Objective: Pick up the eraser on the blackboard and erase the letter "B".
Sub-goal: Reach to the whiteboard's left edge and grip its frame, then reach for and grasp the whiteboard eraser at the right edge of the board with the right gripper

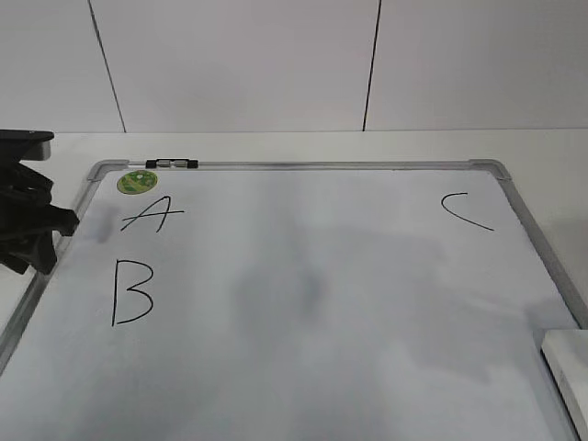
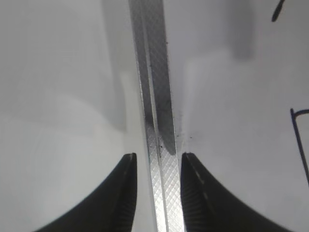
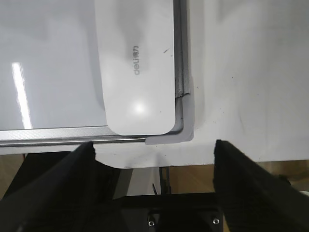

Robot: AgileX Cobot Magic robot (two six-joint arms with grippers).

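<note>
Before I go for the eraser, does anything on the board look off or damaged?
Nothing damaged. The eraser lies flat in the board's near right corner, untouched. The B is whole. Grey smudges mid-board look like old wipe marks or shadow. The left gripper is open, straddling the board's frame. The right gripper is open near the eraser.

The flat white plastic eraser [image 3: 137, 63] lies in the grey-framed white blackboard's [image 1: 514, 207] near right corner, bare board beside it. The hand-drawn black letter "B" [image 1: 130, 292] has open surface around; the left tool [image 2: 157, 166] straddles the frame nearby.
</note>
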